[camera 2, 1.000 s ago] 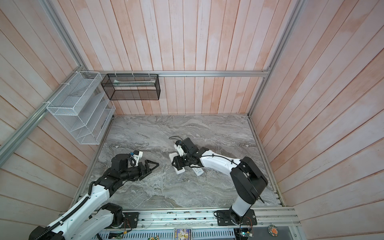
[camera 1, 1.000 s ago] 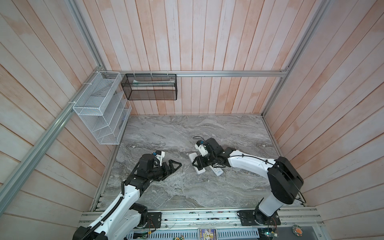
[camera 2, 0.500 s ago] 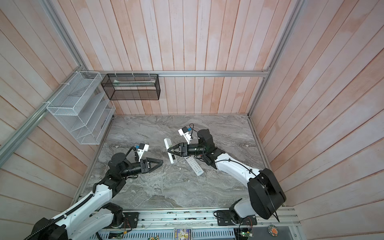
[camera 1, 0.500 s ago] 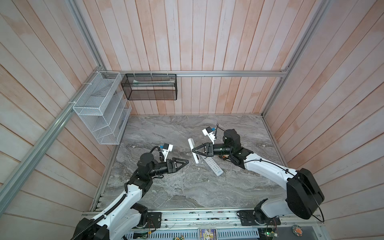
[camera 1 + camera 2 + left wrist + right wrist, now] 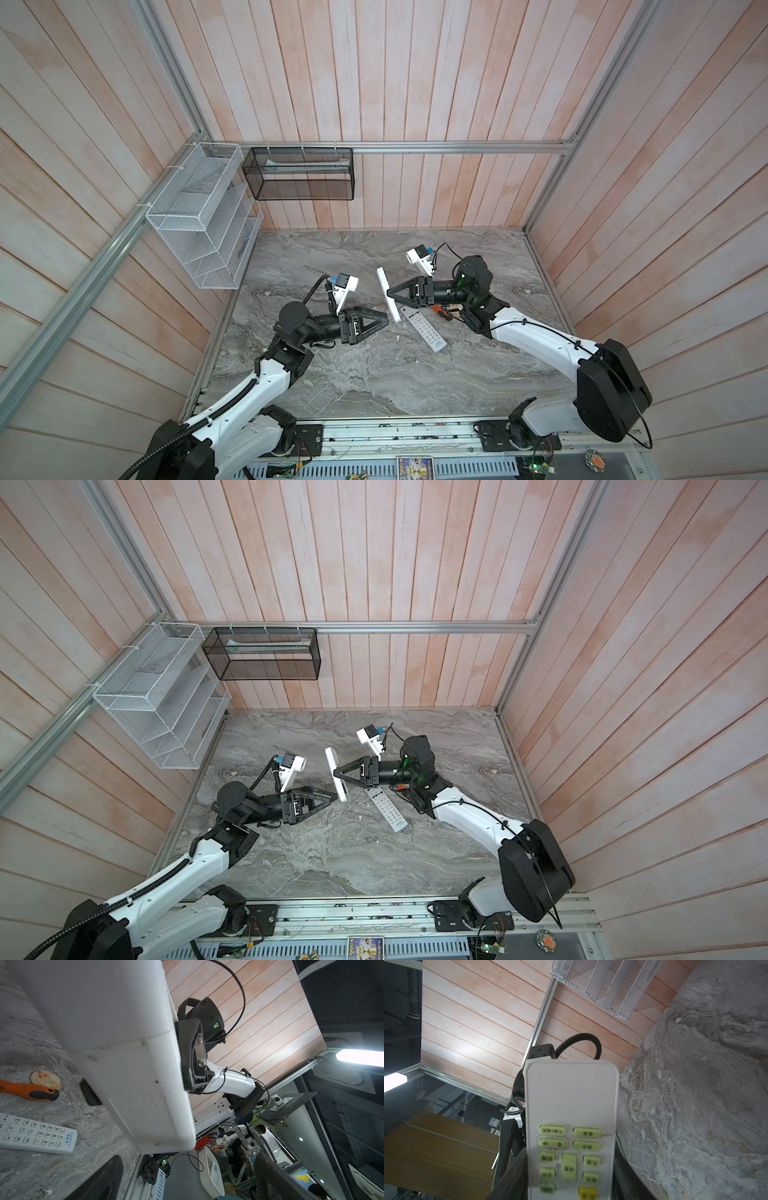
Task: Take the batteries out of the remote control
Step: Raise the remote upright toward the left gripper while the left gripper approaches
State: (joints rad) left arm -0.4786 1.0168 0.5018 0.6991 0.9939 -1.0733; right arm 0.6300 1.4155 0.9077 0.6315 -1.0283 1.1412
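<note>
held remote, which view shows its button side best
Right wrist view: the held remote faces the lens, green buttons plain. The left wrist view shows only its blank back; in both top views it is a thin edge-on slab in the right gripper.

You've got pale wood-plank walls (image 5: 395,83) boxing in a grey marbled tabletop (image 5: 374,374), a white wire rack (image 5: 199,216) and black mesh basket (image 5: 299,178) hanging off the aluminium rails (image 5: 457,146).
</note>
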